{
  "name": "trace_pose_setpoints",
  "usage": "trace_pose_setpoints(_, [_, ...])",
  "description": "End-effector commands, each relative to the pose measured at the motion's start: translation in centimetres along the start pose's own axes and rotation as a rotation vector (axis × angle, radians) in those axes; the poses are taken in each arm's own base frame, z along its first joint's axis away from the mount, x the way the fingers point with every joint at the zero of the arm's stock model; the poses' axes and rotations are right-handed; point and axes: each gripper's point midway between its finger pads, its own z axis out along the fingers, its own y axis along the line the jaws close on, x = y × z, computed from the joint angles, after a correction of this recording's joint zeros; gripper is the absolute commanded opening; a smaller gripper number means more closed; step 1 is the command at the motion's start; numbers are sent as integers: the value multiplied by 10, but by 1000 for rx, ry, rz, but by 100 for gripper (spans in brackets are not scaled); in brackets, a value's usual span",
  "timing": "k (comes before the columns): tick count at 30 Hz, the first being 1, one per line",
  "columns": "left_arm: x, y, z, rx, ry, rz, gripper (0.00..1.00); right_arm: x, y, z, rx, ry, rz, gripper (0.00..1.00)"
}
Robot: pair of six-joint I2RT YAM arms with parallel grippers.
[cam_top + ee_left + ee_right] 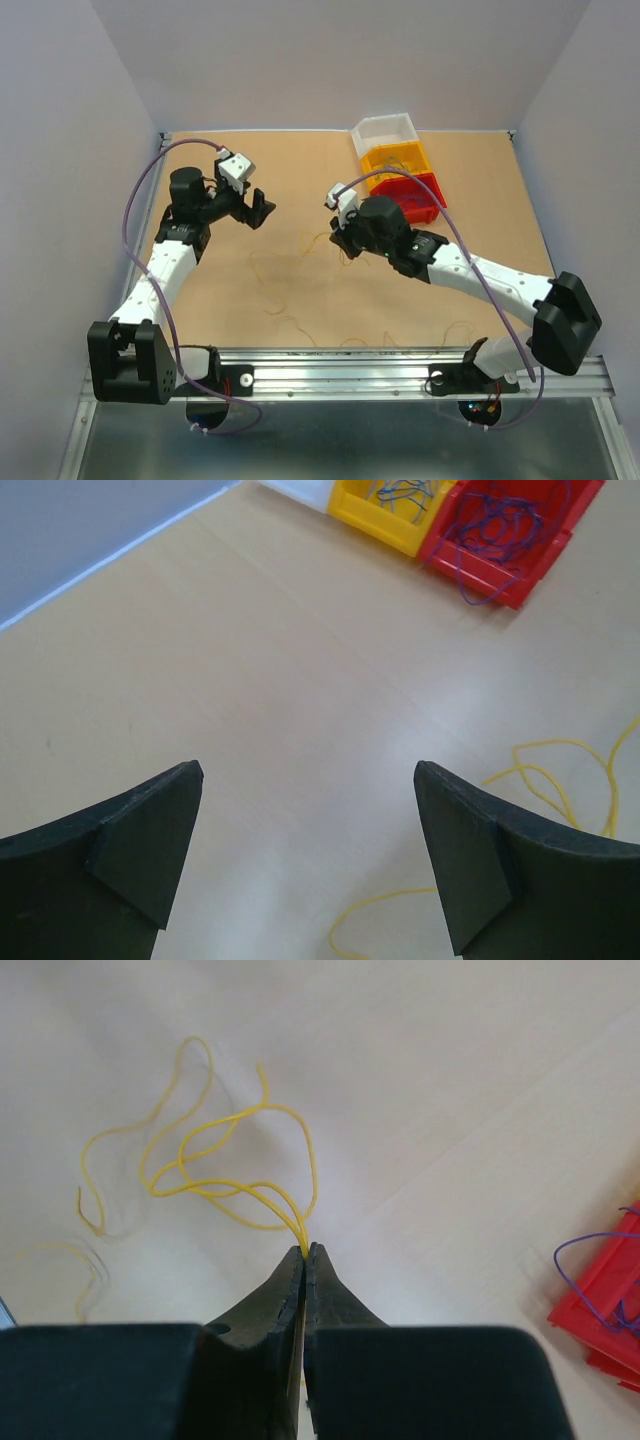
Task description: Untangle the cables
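Right gripper (pixel 307 1252): clenched on the yellow cable (pixel 314 1175), pinched at the tips.
Left gripper (pixel 307 770): released, held above the desk (pixel 250 660).
Purple cables (pixel 495 525): piled in the red bin (pixel 548 562).

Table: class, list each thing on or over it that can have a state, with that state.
Left hand: open, empty.
Right hand: shut on yellow cable.
Yellow cable: looped, pinched.
Red bin: holds purple cables.
Yellow bin: holds blue cables.

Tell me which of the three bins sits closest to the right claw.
The red bin, at the row's near end; the yellow bin and white bin lie beyond it.
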Motion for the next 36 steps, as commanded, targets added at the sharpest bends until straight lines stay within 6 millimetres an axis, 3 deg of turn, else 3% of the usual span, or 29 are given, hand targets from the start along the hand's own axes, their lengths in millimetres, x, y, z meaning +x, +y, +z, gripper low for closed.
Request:
trace_pose_setpoints(1, [-6, -43, 7, 162, -47, 96, 99, -14, -17, -10, 125, -123, 44, 1])
trace_pose_setpoints(3, [-3, -56, 10, 202, -46, 132, 99, -19, -23, -20, 161, -157, 69, 0])
trace_pose_setpoints(5, [3, -80, 17, 267, -30, 166, 99, -13, -20, -20, 147, -144, 70, 0])
trace_pose_setpoints(10, [23, -110, 29, 324, 36, 250, 99, 0, -24, -29, 181, -105, 91, 4])
trace_pose_setpoints(11, [26, -112, 30, 327, 41, 249, 99, 6, -22, -29, 167, -84, 89, 20])
trace_pose_setpoints(13, [28, -111, 32, 324, 50, 246, 99, 22, -15, -30, 144, -19, 122, 39])
trace_pose_setpoints(14, [29, -111, 33, 326, 54, 244, 99, 25, -16, -31, 149, -7, 129, 59])
trace_pose_setpoints(16, [32, -110, 35, 329, 68, 240, 99, 35, -10, -32, 127, 30, 141, 71])
trace_pose_setpoints(18, [33, -110, 35, 327, 73, 237, 99, 46, 11, -31, 7, 71, 124, 73])
trace_pose_setpoints(19, [31, -105, 37, 302, 76, 236, 99, 59, 33, -32, -115, 113, 105, 73])
trace_pose_setpoints(20, [28, -98, 39, 261, 77, 230, 99, 65, 42, -31, -156, 128, 71, 73])
trace_pose_setpoints(23, [23, -49, 39, 84, 83, 141, 99, 76, 72, -21, -202, 173, -14, 77])
trace_pose_setpoints(25, [16, -34, 36, 93, 58, 58, 99, 76, 90, -16, -242, 182, -66, 77])
trace_pose_setpoints(26, [18, -11, 29, 44, 56, 16, 99, 84, 106, -11, -265, 206, -102, 78])
trace_pose_setpoints(29, [19, 17, 22, -15, 47, -46, 99, 92, 134, -9, -308, 227, -176, 78])
trace_pose_setpoints(32, [19, 27, 20, -42, 41, -73, 99, 100, 158, -13, -337, 235, -240, 79])
trace_pose_setpoints(36, [18, 31, 17, -57, 34, -80, 99, 113, 165, -16, -291, 259, -244, 81])
